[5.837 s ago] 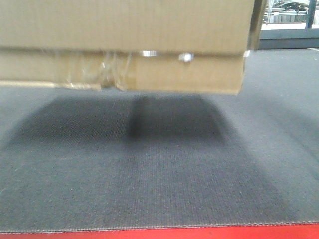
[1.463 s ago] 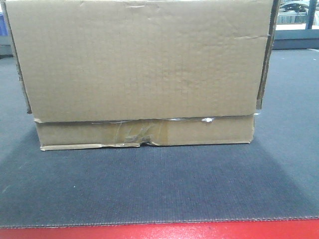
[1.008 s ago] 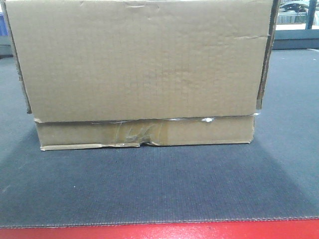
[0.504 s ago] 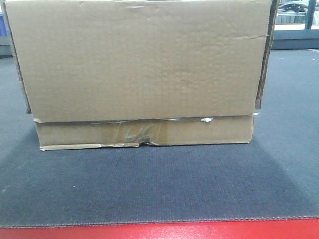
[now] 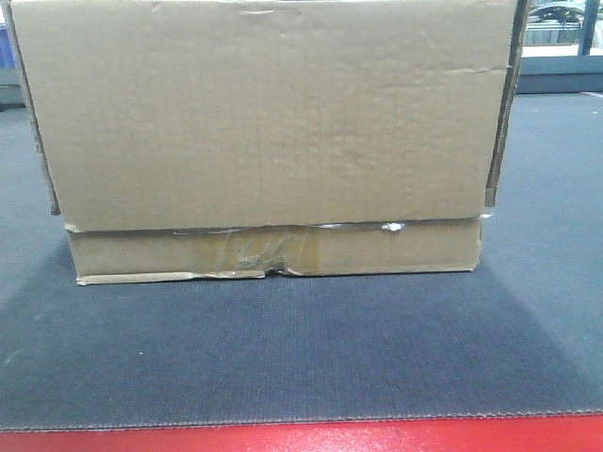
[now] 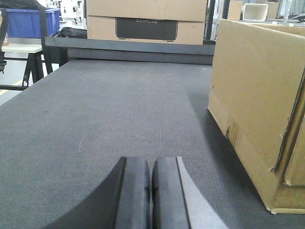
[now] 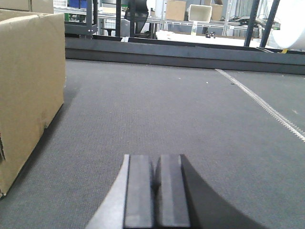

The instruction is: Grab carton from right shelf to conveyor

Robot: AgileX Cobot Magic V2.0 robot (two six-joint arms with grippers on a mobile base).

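Note:
The brown carton [image 5: 268, 132] rests flat on the dark grey conveyor belt [image 5: 301, 348], with crinkled clear tape along its lower seam and the belt's red edge strip [image 5: 301, 439] in front. My left gripper [image 6: 150, 164] is shut and empty, low over the belt to the left of the carton [image 6: 259, 100], apart from it. My right gripper [image 7: 156, 162] is shut and empty, low over the belt to the right of the carton [image 7: 28, 86], apart from it. The right shelf is out of view.
Beyond the belt's far rail [image 6: 128, 46] stand another cardboard box with a black label [image 6: 147, 21] and a blue bin [image 6: 35, 23]. A white stitched seam [image 7: 259, 102] crosses the belt at the right. Racks and boxes [image 7: 176, 9] stand behind.
About six seconds ago the carton hung above the belt, casting a shadow; it has since come down and rests on the belt. Over the last second and a half nothing has moved.

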